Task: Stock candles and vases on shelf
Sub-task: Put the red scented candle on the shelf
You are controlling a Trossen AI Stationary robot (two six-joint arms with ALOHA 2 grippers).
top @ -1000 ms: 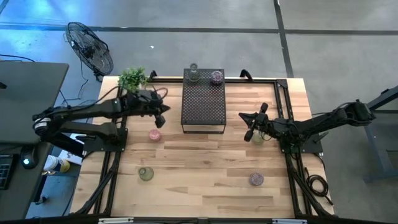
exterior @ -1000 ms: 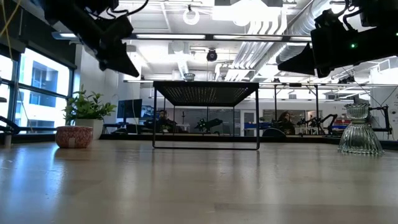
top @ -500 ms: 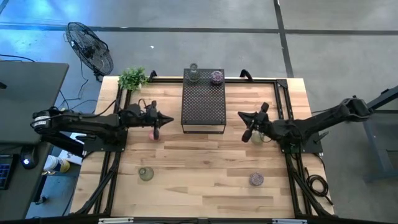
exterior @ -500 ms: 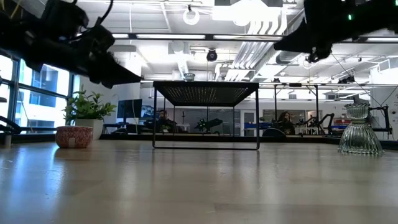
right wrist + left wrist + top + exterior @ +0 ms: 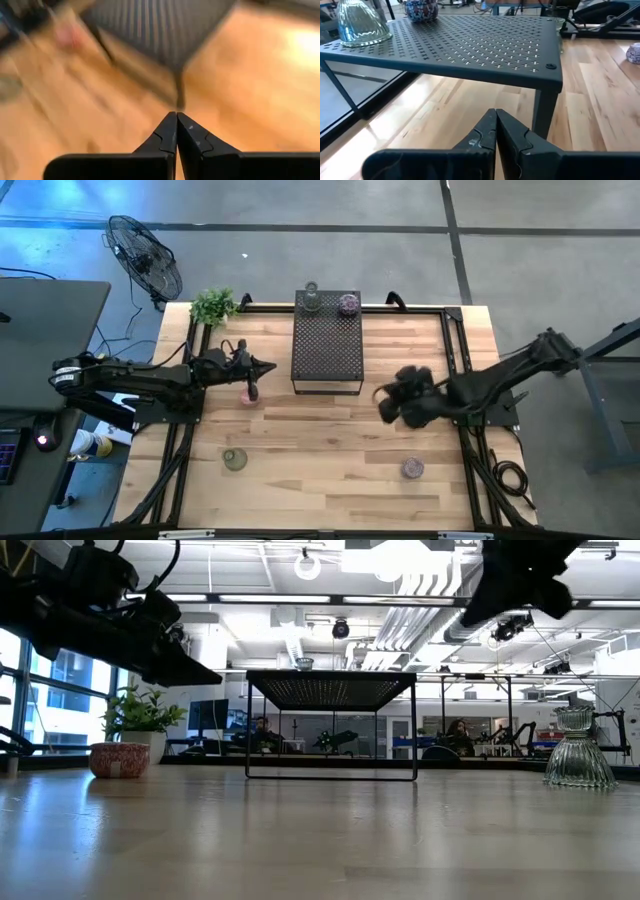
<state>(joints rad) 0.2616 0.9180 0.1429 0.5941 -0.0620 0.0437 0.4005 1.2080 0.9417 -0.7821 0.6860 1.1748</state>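
The black perforated shelf [image 5: 327, 345] stands at the table's far middle, with one clear vase [image 5: 312, 300] and one purple candle [image 5: 348, 304] on its far end; both show in the left wrist view, vase [image 5: 360, 25] and candle [image 5: 421, 9]. A pink candle [image 5: 248, 395] stands left of the shelf's near end. My left gripper [image 5: 268, 368] is shut and empty, just above and beyond that candle, pointing at the shelf [image 5: 470, 50]. My right gripper [image 5: 388, 404] is shut and empty, blurred, right of the shelf's near end. Another vase [image 5: 235, 460] and candle [image 5: 412, 468] stand near the front.
A leafy potted plant [image 5: 213, 305] stands at the far left corner. A third vase [image 5: 580, 750] stands on the table by my right arm, which covers it in the high view. Black frame rails run along the table's left, right and far sides.
My left gripper has come down a little beside the pink candle, then held still. My right gripper has swung toward the near edge, turning as it goes, and is blurred by motion.
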